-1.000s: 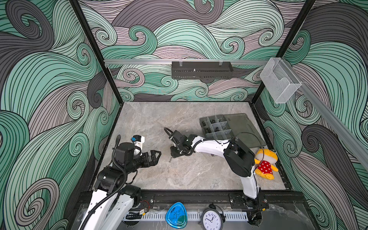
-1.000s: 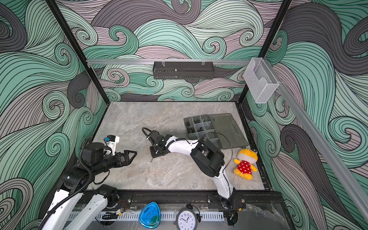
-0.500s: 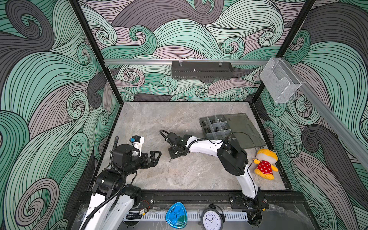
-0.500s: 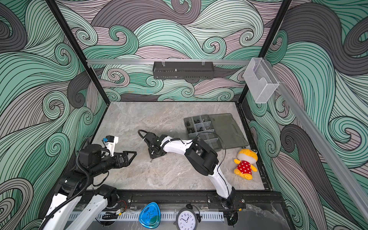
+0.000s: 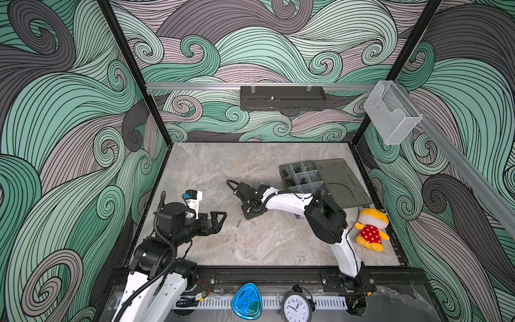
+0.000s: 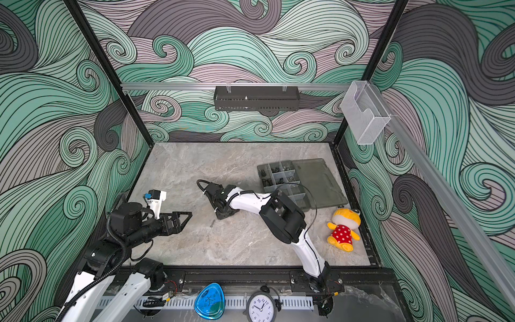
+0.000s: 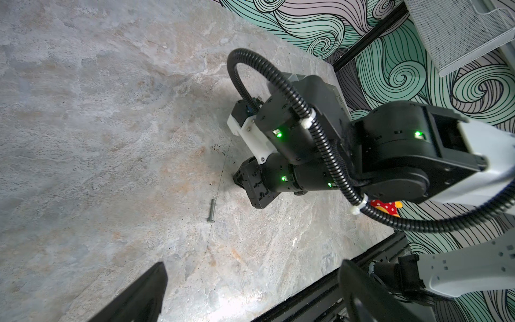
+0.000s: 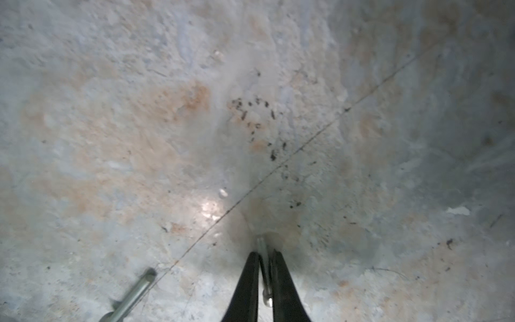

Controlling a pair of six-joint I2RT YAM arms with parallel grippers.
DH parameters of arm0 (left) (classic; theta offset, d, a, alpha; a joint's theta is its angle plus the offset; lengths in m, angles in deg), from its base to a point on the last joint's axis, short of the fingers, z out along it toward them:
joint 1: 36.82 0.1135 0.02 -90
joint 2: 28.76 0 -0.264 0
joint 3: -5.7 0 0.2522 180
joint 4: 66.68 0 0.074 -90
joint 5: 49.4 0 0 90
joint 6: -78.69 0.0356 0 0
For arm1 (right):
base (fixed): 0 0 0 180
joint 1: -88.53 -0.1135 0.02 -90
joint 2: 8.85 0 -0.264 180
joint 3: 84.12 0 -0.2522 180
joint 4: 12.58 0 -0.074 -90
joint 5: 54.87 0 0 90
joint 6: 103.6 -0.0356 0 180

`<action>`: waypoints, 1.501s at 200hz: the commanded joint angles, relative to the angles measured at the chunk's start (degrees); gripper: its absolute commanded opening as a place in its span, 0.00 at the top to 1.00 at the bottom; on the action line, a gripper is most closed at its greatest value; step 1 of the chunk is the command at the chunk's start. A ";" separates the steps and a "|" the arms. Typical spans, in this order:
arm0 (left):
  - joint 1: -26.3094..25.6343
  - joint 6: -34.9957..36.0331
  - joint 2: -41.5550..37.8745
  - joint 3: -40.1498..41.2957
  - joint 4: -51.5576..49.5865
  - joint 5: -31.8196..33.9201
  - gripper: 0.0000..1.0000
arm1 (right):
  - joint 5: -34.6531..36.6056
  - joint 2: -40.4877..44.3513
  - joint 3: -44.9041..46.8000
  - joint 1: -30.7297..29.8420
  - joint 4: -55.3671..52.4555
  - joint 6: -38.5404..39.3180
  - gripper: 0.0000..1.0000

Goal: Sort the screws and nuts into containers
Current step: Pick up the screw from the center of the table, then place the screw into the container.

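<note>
My right gripper (image 5: 249, 214) (image 8: 264, 253) points down onto the marble table, shut on a thin silver screw (image 8: 261, 244) that runs along the gap between its fingers. A second silver screw (image 5: 238, 223) (image 6: 212, 223) (image 7: 211, 210) (image 8: 131, 294) lies loose on the table just beside it. My left gripper (image 5: 220, 220) (image 6: 185, 220) (image 7: 250, 295) hovers open and empty to the left of that screw. The smoky-grey organiser box with the containers (image 5: 282, 170) (image 6: 260, 168) stands open at the back right. Small dark pieces lie in its compartments; nuts cannot be told from screws there.
The box's flat lid (image 5: 342, 181) lies open toward the right wall. A yellow and red plush toy (image 5: 370, 228) sits at the right edge. A black wall tray (image 5: 281, 99) and a silver mesh holder (image 5: 390, 117) hang above. A clock (image 5: 295, 306) stands in front.
My right gripper's jaws have closed on the silver screw at the table. Both arms have stayed almost where they were.
</note>
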 commanded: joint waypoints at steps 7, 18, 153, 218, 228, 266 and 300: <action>0.28 0.39 1.05 0.67 2.95 -1.04 0.01 | 0.43 3.48 5.08 1.71 0.51 2.10 0.90; 0.29 0.69 1.83 0.79 4.02 -1.53 0.01 | -0.19 5.50 6.62 2.42 2.00 3.08 0.90; -5.23 3.15 18.00 2.59 25.86 -17.82 0.01 | 3.87 32.63 28.22 24.63 2.77 8.96 0.92; -6.76 4.59 17.96 1.71 23.49 -14.84 0.01 | 2.30 30.74 27.61 27.88 3.97 10.95 0.85; -6.83 5.07 17.64 1.34 22.61 -14.60 0.01 | 2.32 30.60 27.29 27.89 4.11 11.02 0.83; -6.88 6.98 16.46 0.03 18.74 -11.81 0.01 | 0.16 31.25 26.70 27.65 5.38 11.67 0.81; -6.84 6.19 15.42 -3.03 10.27 -5.42 0.01 | -4.15 32.82 26.71 23.99 6.01 8.12 0.69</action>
